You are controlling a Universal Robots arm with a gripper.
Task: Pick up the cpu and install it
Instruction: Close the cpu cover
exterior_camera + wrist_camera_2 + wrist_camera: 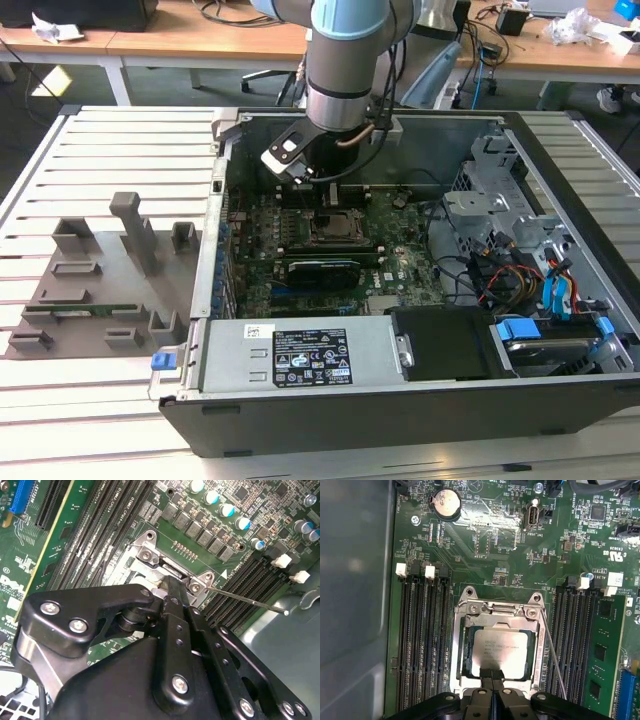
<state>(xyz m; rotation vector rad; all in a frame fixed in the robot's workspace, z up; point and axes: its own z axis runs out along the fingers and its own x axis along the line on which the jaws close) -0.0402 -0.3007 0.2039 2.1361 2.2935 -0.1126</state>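
The hand (492,676) is clenched, its two black fingers pressed seam to seam with nothing between them. Their tips sit at the near edge of the cpu (503,649). The cpu lies flat inside the motherboard socket (461,645). It is a square chip with a silvery-grey metal top plate (faint print on it, left unread) and a thin pale rim, framed by the socket's black border and bright steel bracket. A thin wire lever (554,655) slants along one side of the socket, and black memory slots (422,630) flank it on both sides. Farther off on the green board sits a round coin cell (445,502).

The second wrist view looks down the hand's black linkage to the socket's steel hinge end (160,555) with its screws. From there the lever runs out across the slots to a small knobbed tip.

The exterior view gives the setting. The arm (345,60) reaches down into an open computer case (400,410) lying on a white slatted worktop (110,140). A long black expansion card (322,268) lies just beside the socket. A grey fixture tray (90,290) rests on the worktop at the exterior view's left of the case.
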